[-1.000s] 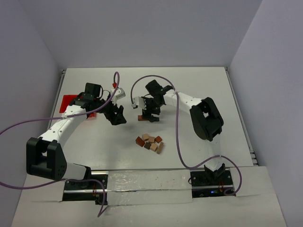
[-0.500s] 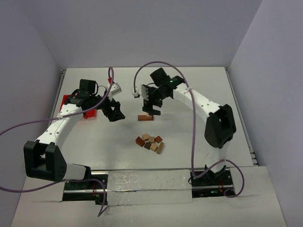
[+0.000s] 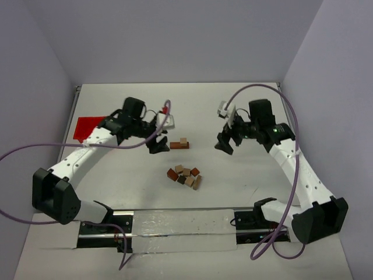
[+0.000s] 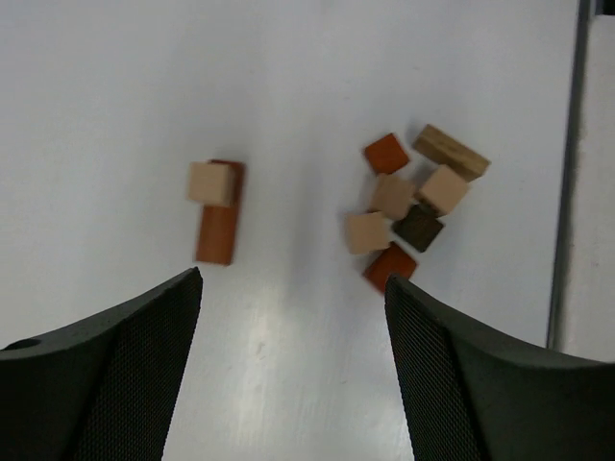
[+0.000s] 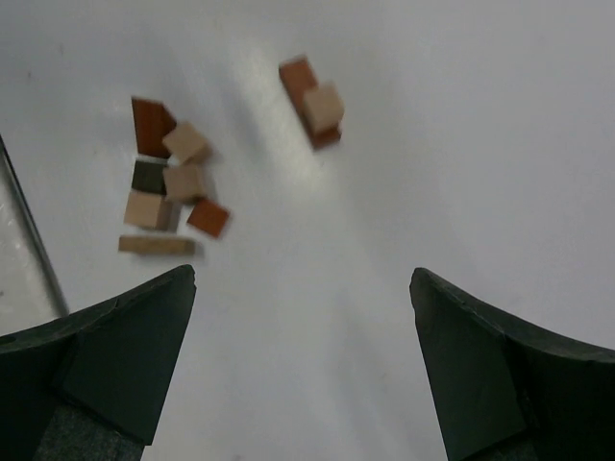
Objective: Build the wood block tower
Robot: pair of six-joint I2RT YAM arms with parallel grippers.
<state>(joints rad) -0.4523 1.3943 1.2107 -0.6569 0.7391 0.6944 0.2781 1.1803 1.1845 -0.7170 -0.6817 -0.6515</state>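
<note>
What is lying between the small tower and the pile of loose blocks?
Nothing: only bare table separates the tower from the pile, as the left wrist view plainly shows.

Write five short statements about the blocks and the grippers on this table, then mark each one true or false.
1. A tan cube sits on one end of a reddish-brown bar. True.
2. The left gripper holds a block. False: its jaws are open with nothing between them.
3. The loose blocks lie between the bar and the near edge of the table. True.
4. The loose blocks are inside the red bin. False: they lie on the table, well apart from the bin.
5. The right gripper has its jaws open and empty. True.
</note>
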